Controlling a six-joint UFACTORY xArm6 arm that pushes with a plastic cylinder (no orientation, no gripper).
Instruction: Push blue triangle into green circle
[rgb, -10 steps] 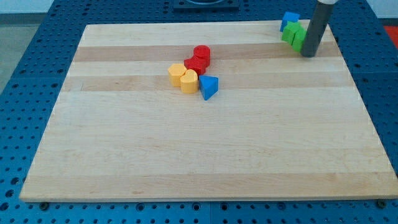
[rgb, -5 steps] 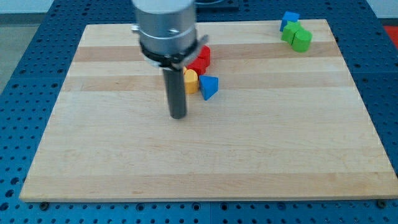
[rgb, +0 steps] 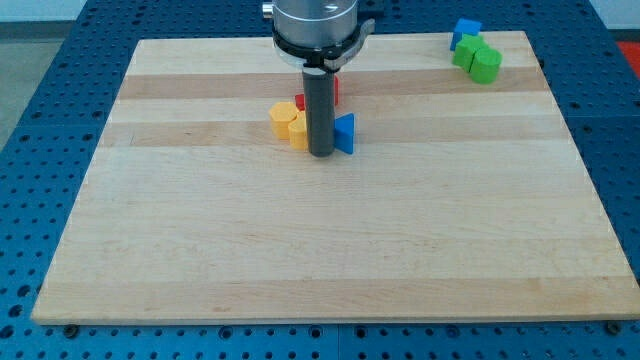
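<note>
Camera view, blue triangle (rgb: 346, 133) touching my tip (rgb: 321, 154), view's right

- The board (rgb: 200, 260) looks like pale wood in glued strips, with fine grain and a smooth, matt finish
- The blue triangle (rgb: 345, 133), the yellow blocks (rgb: 287, 122), the red blocks (rgb: 301, 101), the green blocks (rgb: 479, 59) and the blue block (rgb: 465, 30) at the view's top right look like smooth plastic with a soft sheen
- The rod is dark grey and matt down to my tip (rgb: 321, 154); the collar (rgb: 316, 22) above it looks like brushed metal, with a black ring below
- The blue base (rgb: 30, 180) around the board is matt and full of small holes
</note>
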